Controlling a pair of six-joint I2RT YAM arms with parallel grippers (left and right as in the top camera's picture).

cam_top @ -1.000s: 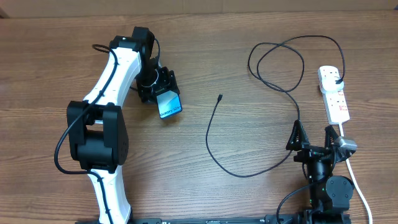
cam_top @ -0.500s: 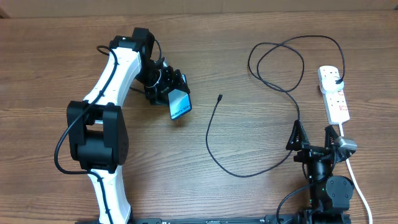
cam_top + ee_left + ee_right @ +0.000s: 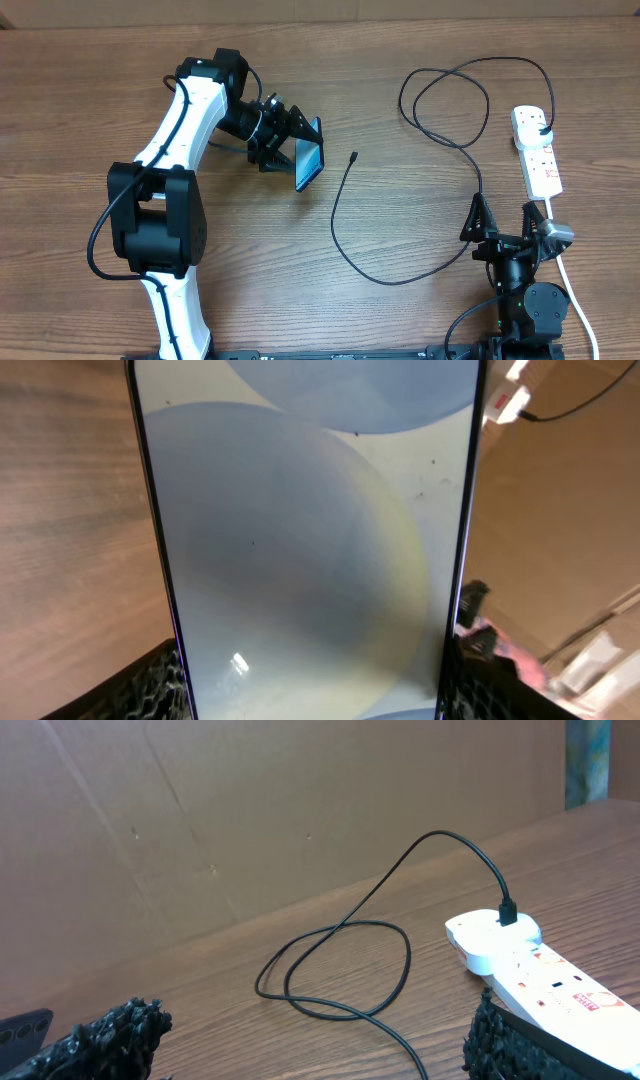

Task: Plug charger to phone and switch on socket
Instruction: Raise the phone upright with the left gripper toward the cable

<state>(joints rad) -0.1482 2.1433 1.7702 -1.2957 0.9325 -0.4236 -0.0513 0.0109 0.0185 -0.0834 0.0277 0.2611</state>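
Observation:
My left gripper (image 3: 290, 147) is shut on the phone (image 3: 309, 154) and holds it up off the table, tilted on edge, just left of the charger's plug tip (image 3: 354, 157). The lit pale blue screen fills the left wrist view (image 3: 300, 540), a finger on each side. The charger (image 3: 345, 235) is a thin black cable that curves across the table, loops at the back right (image 3: 340, 965) and ends at the black plug in the socket (image 3: 537, 150). The socket also shows in the right wrist view (image 3: 540, 965). My right gripper (image 3: 505, 215) is open and empty at the front right.
A white cord (image 3: 570, 285) runs from the socket toward the front edge past the right arm's base. A brown cardboard wall (image 3: 250, 810) stands behind the wooden table (image 3: 400, 320).
My left gripper has carried the phone to the right, toward the charger's plug tip, and turned it up onto its edge. The right arm has not moved.

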